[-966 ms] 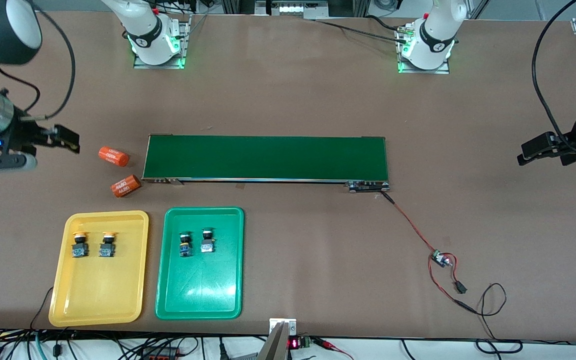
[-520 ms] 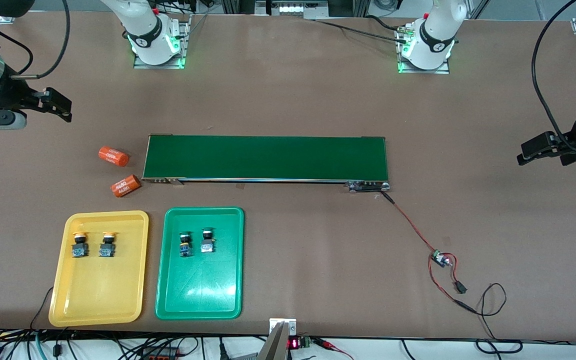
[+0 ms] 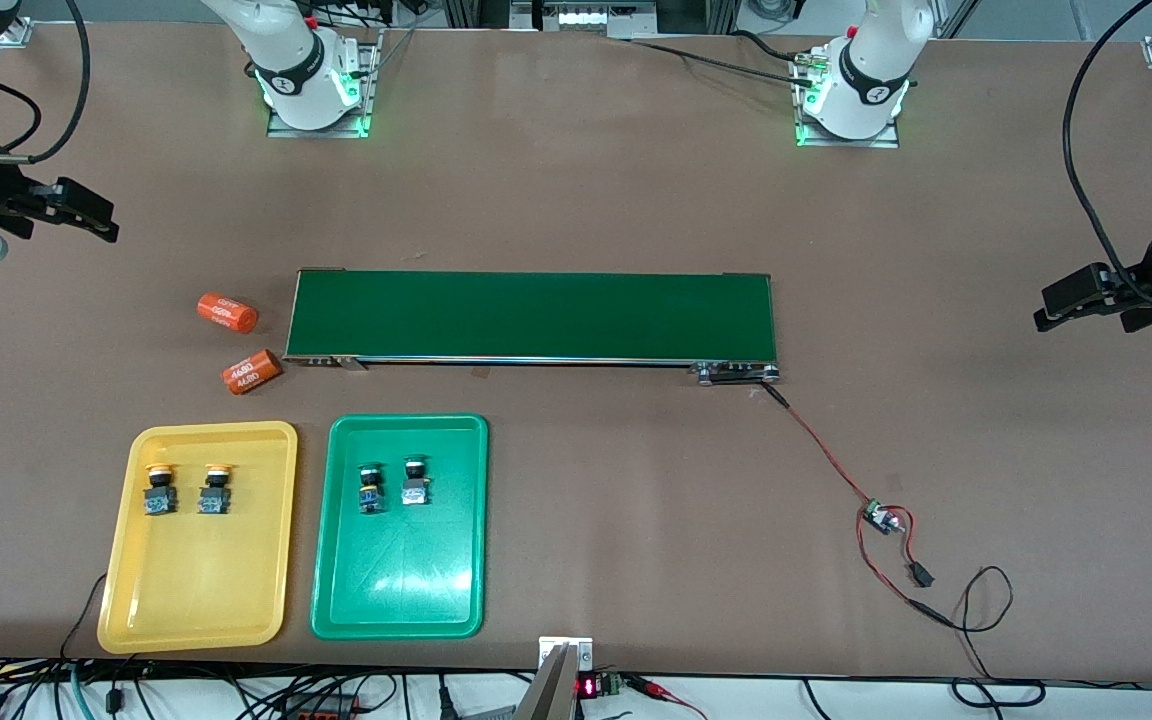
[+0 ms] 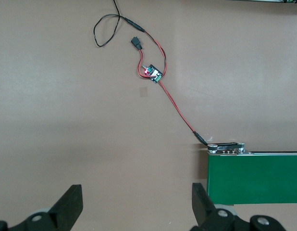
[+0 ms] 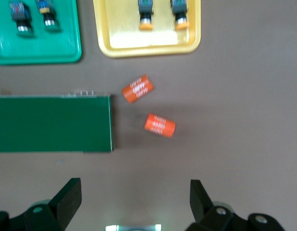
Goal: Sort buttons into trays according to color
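on the brown counter (image 3: 636, 200), near the front camera toward the right arm's end, lie two shallow rectangular plastic trays with rounded corners, long axes running toward the camera: a yellow tray (image 3: 198, 600) and just beside it a green tray (image 3: 398, 590). two yellow-capped push-button switches (image 3: 158, 489) (image 3: 215, 488) lie side by side in the yellow tray's farther half, caps pointing away from the camera, black-and-blue bodies nearer it. two green-capped switches (image 3: 369, 488) (image 3: 415, 482) lie likewise in the green tray. the right end effector (image 3: 86, 212), partly cut off at the edge, hangs over bare counter with fingers apart and empty. the left end effector (image 3: 1071, 300) waits over the left arm's end, fingers apart, empty. two orange cylinders with white print (image 3: 227, 312) (image 3: 252, 371) lie beside a long dark-green conveyor belt (image 3: 532, 316).
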Action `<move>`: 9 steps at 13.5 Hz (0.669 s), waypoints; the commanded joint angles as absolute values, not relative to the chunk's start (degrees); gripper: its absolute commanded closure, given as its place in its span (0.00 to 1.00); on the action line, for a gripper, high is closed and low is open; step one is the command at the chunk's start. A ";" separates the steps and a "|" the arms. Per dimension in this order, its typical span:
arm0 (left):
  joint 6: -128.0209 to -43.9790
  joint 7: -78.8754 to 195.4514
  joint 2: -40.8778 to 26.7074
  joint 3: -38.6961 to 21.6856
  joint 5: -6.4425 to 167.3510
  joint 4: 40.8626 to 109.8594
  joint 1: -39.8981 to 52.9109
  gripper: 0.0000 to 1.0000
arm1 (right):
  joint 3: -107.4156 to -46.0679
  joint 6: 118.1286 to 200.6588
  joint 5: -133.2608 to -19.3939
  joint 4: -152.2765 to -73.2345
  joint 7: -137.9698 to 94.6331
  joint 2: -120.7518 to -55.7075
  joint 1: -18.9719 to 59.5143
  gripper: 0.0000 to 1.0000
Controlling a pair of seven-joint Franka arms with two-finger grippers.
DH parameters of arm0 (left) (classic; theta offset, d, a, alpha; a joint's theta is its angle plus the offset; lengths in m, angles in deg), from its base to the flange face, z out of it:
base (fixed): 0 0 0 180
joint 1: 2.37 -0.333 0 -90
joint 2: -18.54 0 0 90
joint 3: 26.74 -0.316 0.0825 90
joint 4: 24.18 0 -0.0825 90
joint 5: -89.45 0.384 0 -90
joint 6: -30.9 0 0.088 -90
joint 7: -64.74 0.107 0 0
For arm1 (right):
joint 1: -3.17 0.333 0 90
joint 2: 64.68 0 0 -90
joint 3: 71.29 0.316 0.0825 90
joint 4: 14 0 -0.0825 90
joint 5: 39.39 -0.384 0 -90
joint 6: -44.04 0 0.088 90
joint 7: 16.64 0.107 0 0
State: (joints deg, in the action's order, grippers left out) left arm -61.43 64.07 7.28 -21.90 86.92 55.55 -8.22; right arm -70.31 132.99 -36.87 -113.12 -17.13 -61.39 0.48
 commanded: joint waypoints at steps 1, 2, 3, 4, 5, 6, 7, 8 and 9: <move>-61.91 64.65 8.43 -21.56 87.86 56.51 -8.34 0.00 | -70.59 125.88 -37.72 -109.36 -16.81 -61.87 0.27 0.00; -61.91 64.65 8.43 -21.47 87.86 56.51 -8.34 0.00 | -70.59 125.08 -37.72 -109.10 -16.73 -61.87 0.36 0.00; -61.83 64.65 8.43 -21.56 87.86 56.51 -8.34 0.00 | -70.59 123.94 -37.55 -109.01 -16.72 -62.04 0.36 0.00; -61.74 64.65 8.43 -21.47 87.86 56.51 -8.34 0.00 | -70.42 122.45 -37.55 -108.05 -16.72 -62.48 0.36 0.00; -61.74 64.65 8.43 -21.47 87.86 56.51 -8.34 0.00 | -70.33 122.00 -37.72 -107.61 -16.81 -62.92 0.27 0.00; -61.82 64.65 8.43 -21.47 87.86 56.51 -8.34 0.00 | -70.33 122.43 -37.72 -107.60 -16.81 -63.27 0.36 0.00; -61.83 64.65 8.43 -21.47 87.86 56.51 -8.34 0.00 | -70.33 122.96 -37.81 -107.60 -16.81 -63.79 0.27 0.00; -61.83 64.65 8.43 -21.47 87.86 56.51 -8.34 0.00 | -70.33 122.44 -37.81 -107.60 -16.81 -63.80 0.27 0.00; -61.91 64.65 8.43 -21.47 87.86 56.51 -8.34 0.00 | -70.33 122.35 -37.90 -107.60 -16.81 -63.71 0.36 0.00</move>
State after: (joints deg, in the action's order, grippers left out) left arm -61.43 64.07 7.28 -21.81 86.92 55.55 -8.22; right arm -70.38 123.92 -36.88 -109.42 -17.11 -62.80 0.41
